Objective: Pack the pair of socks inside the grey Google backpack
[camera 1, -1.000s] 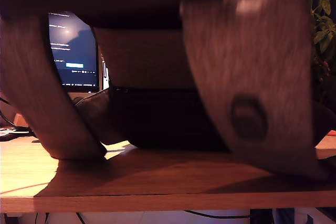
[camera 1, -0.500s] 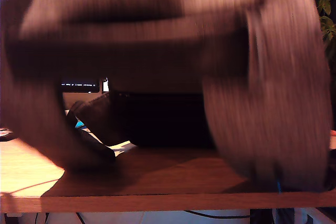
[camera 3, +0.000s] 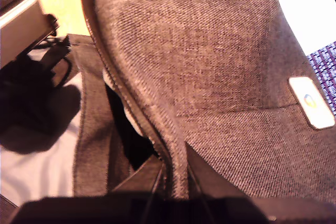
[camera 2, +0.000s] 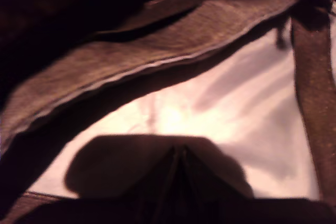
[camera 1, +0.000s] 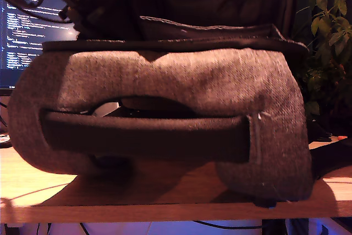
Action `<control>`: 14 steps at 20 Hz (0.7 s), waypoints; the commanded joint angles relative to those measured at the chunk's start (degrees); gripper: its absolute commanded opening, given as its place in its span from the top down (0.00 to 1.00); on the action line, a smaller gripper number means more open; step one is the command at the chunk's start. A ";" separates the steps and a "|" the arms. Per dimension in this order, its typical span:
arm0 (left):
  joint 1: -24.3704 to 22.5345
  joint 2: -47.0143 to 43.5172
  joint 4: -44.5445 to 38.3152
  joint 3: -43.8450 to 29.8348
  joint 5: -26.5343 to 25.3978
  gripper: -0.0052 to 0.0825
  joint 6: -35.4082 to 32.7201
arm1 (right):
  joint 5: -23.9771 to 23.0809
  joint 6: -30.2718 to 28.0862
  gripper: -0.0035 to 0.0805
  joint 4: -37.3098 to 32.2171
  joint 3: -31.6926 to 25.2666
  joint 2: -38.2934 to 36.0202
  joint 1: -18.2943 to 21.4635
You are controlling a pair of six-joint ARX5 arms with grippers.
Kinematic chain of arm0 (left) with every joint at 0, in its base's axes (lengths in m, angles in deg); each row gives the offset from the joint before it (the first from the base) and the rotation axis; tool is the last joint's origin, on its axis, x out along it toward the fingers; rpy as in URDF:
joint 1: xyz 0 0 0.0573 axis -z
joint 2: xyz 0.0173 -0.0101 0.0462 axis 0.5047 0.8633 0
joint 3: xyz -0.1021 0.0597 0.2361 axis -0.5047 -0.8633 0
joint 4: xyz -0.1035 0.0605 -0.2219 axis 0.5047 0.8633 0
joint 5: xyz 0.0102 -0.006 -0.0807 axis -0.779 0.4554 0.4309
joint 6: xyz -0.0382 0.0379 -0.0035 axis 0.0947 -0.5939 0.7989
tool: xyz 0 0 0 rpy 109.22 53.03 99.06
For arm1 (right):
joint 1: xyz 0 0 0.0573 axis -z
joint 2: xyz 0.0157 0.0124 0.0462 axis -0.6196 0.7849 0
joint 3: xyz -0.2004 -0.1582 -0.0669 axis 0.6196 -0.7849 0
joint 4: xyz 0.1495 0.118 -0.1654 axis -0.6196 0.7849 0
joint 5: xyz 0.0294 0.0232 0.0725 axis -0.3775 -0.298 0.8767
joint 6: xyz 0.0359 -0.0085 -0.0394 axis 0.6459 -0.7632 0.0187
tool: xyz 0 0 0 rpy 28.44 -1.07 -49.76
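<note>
Fingers of my second gripper (camera 3: 173, 182) are pinched on a fabric edge of the backpack (camera 3: 220, 66), beside its dark opening. My first gripper (camera 2: 176, 182) looks closed with nothing between its fingers, hanging over pale cloth by a strap. The backpack sits at the surface's (camera 1: 33, 185) front edge. No socks show anywhere, so I cannot tell which arm is nearer them.

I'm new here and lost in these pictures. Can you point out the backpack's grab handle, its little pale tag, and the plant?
grab handle (camera 1: 148, 136): exterior view, middle of the padded bar.
pale tag (camera 3: 311, 102): second wrist view, centre of the rectangle.
plant (camera 1: 325, 31): exterior view, leaves at that view's right edge.
</note>
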 commanded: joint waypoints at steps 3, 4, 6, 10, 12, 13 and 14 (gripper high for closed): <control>-1.44 5.01 -2.80 -1.20 0.74 0.97 -1.25 | -0.81 2.97 0.97 1.36 -1.05 1.86 0.44; -1.68 5.70 -3.98 -1.20 0.72 0.97 -1.44 | -1.09 3.06 0.97 1.40 -1.05 2.45 0.44; -2.21 6.08 -6.25 -1.20 0.72 0.97 -1.49 | -1.36 3.06 0.97 1.33 -1.05 3.34 0.48; -3.17 5.88 -11.04 -1.20 0.61 0.97 -2.73 | -2.64 3.10 0.97 0.33 -1.05 4.46 0.66; -4.35 5.81 -11.39 -1.20 0.61 0.97 -3.98 | -2.67 3.06 0.97 -0.90 -1.05 4.52 0.87; -4.66 5.16 -10.38 -1.20 0.68 0.97 -3.98 | -2.73 3.06 0.97 -1.29 -1.05 4.52 1.25; -4.63 4.57 -9.16 -1.20 0.68 0.97 -4.04 | -2.73 3.06 0.97 -1.18 -1.05 4.52 1.40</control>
